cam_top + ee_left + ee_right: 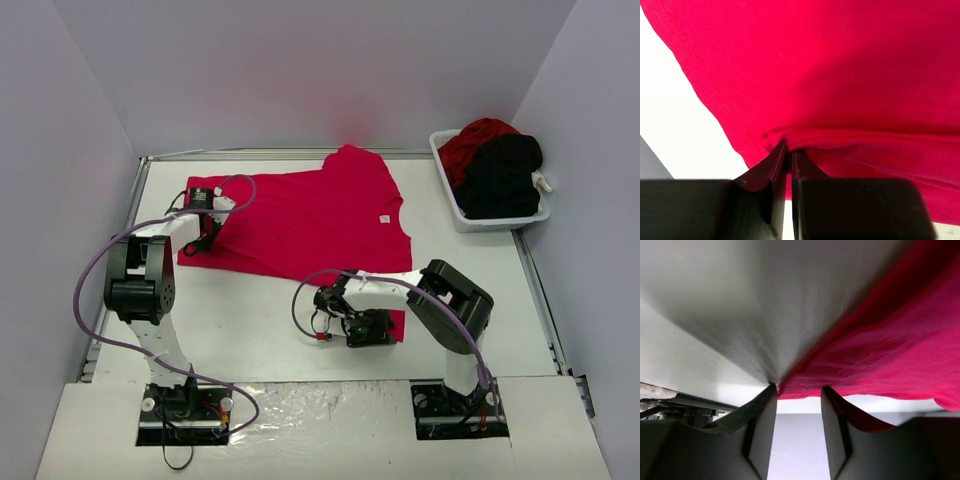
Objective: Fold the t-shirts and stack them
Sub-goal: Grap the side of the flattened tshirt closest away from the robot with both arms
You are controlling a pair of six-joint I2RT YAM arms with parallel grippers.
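Note:
One bright red t-shirt [310, 215] lies spread flat across the middle of the table. My left gripper [207, 238] is at its left edge, shut on a folded ridge of the red cloth [840, 75]; the left wrist view has the fabric pinched between the jaws [789, 152]. My right gripper [362, 330] is low at the shirt's near right corner. Its jaws [799, 390] stand apart, and the edge of the red cloth [890, 350] runs across the gap at the fingertips. Another red t-shirt [475, 140] and a black t-shirt [505, 175] lie bunched in the basket.
The white plastic basket [450, 205] stands at the back right corner of the table. White walls close in the left, back and right sides. Bare white tabletop [250, 330] shows between the shirt and the arm bases.

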